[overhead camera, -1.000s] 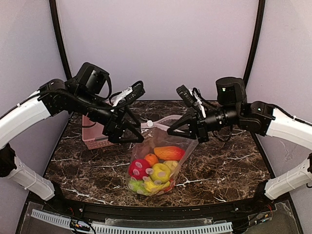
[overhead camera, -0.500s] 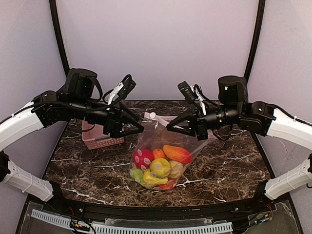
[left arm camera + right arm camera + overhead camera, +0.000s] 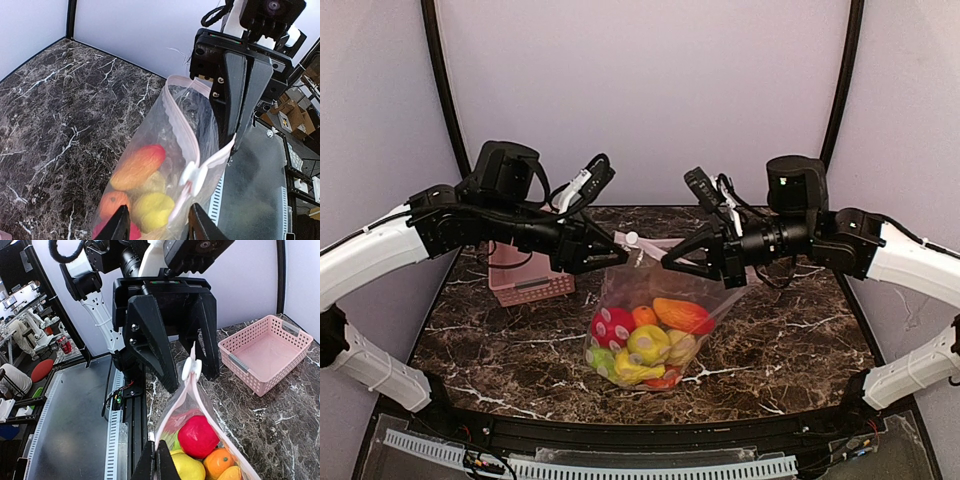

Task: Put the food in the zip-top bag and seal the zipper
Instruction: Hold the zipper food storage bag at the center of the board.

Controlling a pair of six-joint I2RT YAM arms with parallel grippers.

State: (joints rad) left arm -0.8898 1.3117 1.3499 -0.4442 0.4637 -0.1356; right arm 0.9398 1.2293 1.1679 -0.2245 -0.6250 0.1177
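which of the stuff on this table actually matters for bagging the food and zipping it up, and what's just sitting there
Part of the job:
- bag, clear with pale dots
- toy food, inside the bag
- zipper, the pink strip along the bag's mouth, with its white slider

Just lying about:
- basket, pink and slotted, back left, apart from the bag

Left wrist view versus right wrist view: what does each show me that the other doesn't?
Only left wrist: the whole right hand, clamped on one end of the zipper. Only right wrist: the whole left hand, open astride the slider, and the pink basket. Both: the zip-top bag hanging, the food inside, mouth not yet sealed.
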